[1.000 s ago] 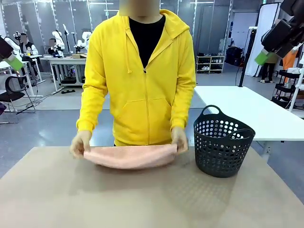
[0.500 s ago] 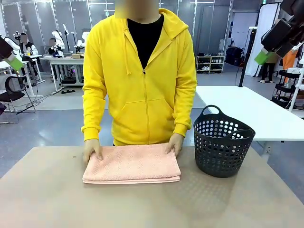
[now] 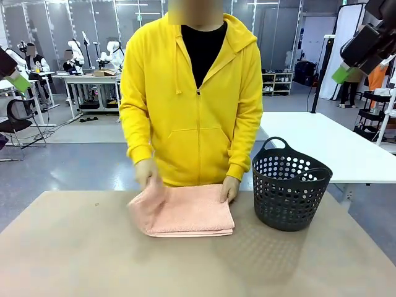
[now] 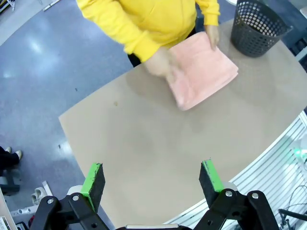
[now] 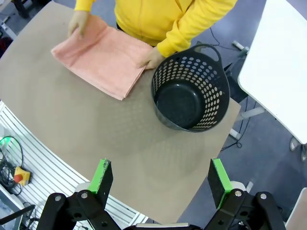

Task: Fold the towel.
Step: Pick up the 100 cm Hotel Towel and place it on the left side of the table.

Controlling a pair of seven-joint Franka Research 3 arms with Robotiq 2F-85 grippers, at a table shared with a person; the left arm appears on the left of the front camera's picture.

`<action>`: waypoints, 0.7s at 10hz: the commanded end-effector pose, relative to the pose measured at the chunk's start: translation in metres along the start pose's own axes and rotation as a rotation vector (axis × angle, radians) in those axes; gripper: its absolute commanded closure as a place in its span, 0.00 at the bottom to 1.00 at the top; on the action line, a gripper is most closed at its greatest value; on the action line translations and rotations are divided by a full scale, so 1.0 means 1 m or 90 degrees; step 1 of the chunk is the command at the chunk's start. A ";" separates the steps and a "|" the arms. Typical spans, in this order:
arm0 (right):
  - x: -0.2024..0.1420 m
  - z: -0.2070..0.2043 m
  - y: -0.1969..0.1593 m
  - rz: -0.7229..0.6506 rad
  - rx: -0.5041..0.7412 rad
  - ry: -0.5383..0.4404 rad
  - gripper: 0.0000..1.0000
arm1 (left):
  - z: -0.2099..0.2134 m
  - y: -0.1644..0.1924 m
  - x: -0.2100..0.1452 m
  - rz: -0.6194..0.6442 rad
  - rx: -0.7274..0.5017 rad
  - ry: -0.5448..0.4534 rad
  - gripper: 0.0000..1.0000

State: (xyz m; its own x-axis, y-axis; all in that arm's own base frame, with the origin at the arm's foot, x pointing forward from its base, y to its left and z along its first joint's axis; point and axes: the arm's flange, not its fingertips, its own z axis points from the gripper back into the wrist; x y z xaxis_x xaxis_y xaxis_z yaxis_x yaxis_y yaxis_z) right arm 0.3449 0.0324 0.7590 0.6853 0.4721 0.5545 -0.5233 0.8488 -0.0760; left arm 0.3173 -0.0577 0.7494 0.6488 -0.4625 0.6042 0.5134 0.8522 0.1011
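While being doubled over by the person's hand (image 3: pixel 147 174), lies narrower than half a second ago: towel (image 3: pixel 189 213), at the desk's (image 3: pixel 198 269) 12 o'clock, near the basket's (image 3: pixel 289 185) 9 o'clock. Suggests another fold under way. Spread wide, holding nothing: left fingers (image 4: pixel 93 184), right fingers (image 5: pixel 101 179).

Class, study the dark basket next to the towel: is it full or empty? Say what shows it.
Empty. The right wrist view looks into the basket and shows its bare bottom; the towel lies beside it.
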 end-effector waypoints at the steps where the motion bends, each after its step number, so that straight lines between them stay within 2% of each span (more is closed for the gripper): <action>1: 0.001 0.000 -0.002 -0.001 0.000 0.006 0.00 | 0.004 0.002 0.002 0.002 0.001 0.008 0.00; 7: 0.001 0.000 -0.002 -0.001 0.000 0.006 0.00 | 0.004 0.002 0.002 0.002 0.001 0.008 0.00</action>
State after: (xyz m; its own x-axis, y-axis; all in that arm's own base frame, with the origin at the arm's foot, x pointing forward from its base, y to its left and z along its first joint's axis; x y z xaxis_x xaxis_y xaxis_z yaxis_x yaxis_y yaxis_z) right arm 0.3449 0.0324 0.7592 0.6856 0.4723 0.5540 -0.5234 0.8487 -0.0759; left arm 0.3173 -0.0577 0.7494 0.6488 -0.4625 0.6042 0.5134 0.8522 0.1010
